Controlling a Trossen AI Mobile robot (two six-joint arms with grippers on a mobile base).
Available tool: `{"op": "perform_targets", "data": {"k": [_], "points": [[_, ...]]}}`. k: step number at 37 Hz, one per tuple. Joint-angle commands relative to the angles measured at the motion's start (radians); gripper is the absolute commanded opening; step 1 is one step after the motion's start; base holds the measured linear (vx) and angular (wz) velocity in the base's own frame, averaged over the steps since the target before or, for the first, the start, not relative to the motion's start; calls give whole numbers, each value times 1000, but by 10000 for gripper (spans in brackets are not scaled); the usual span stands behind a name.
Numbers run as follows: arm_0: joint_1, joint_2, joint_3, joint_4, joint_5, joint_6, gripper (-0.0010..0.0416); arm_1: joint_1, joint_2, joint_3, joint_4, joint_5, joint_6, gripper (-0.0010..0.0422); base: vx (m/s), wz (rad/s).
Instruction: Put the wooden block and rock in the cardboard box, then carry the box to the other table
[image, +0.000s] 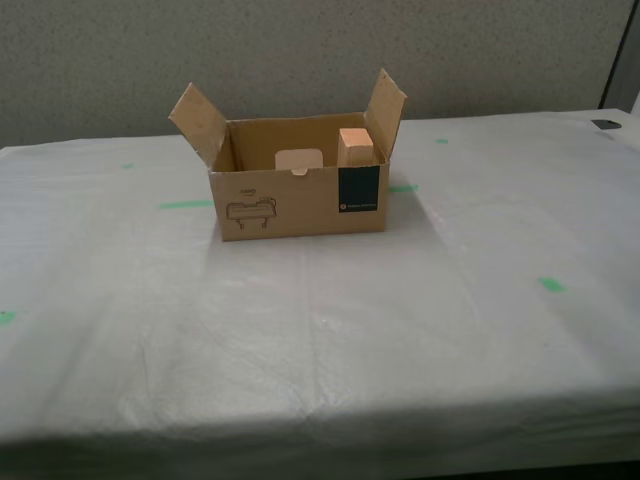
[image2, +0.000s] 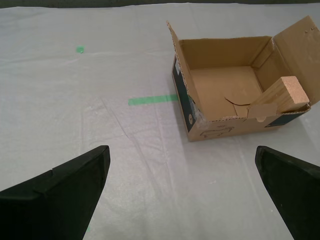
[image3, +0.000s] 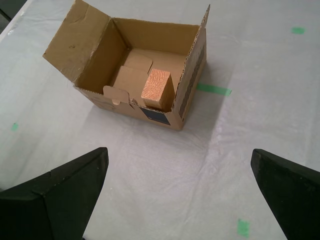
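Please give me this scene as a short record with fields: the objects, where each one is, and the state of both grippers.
box: brown corrugated cardboard box, flaps open, on the table
table: wrinkled whitish-grey sheet with green tape marks
block: pale tan wooden block, inside the box, leaning in one corner
rock: not visible in any view
my first gripper: open, empty, apart from the box
my second gripper: open, empty, apart from the box

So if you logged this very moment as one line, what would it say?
cardboard box: on sheeted table, flaps open | wooden block: inside | rock: not seen | my first gripper, my second gripper: open, empty
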Motion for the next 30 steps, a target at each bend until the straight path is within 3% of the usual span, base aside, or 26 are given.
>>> {"op": "perform_targets", "data": {"k": [1,30], "points": [[0,0,1,0,4,1,399,0,0,1,1,-1,-2,398,0,0],[0,0,1,0,4,1,398,0,0,1,0,-1,-2,398,0,0]]}}
